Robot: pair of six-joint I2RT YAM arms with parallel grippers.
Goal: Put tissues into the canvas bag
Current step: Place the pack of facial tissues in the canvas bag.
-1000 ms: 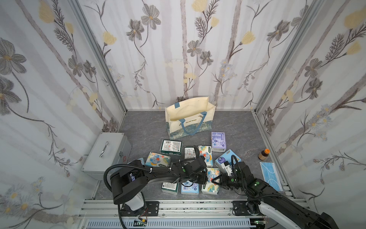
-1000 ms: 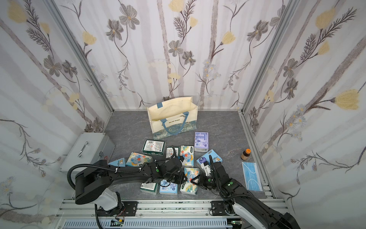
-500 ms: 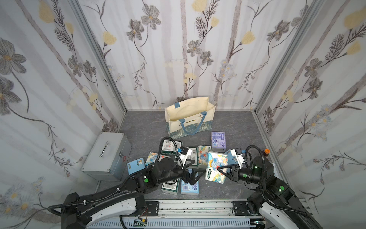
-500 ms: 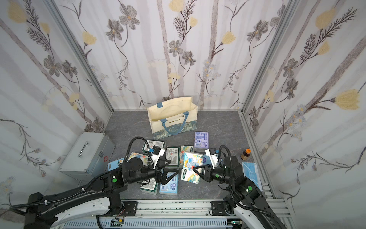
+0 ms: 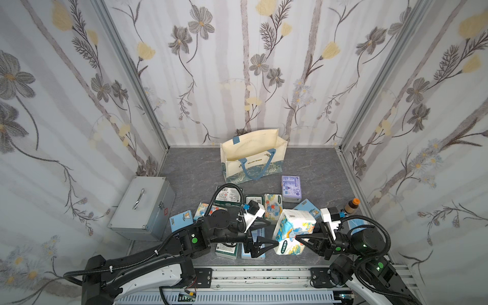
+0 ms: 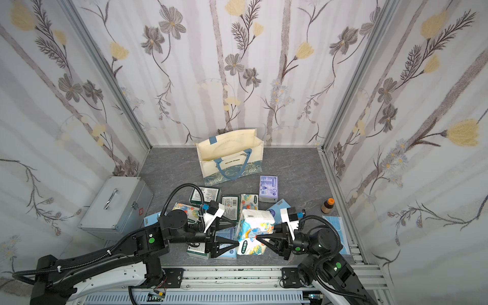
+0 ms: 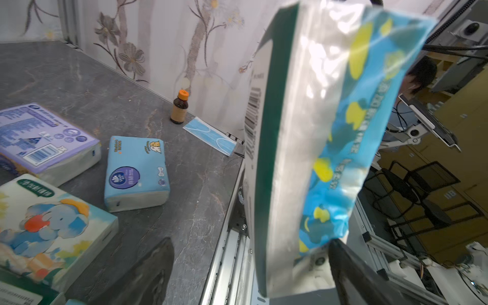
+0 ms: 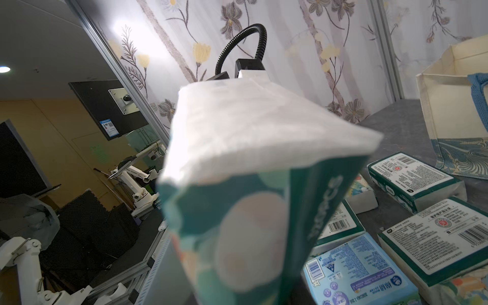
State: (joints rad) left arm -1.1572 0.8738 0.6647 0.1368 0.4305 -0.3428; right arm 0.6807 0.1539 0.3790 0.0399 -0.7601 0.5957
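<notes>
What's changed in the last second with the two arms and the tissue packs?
The right gripper lifted the elephant tissue pack off the table and holds it up in the air. The left gripper rose alongside, opened wide, and its jaws now flank the pack's end. The other packs, canvas bag and metal case stayed put.

arms point(image 5: 148, 261): 2, black, white shells | cables point(image 5: 228, 184): black, ribbed | left end effector point(image 5: 273, 232): black, seemingly pointed

Even, bright light from above; shadows faint. Glare streaks the tissue pack point(image 7: 317, 92), blurred close up; wrist views bend at edges.
</notes>
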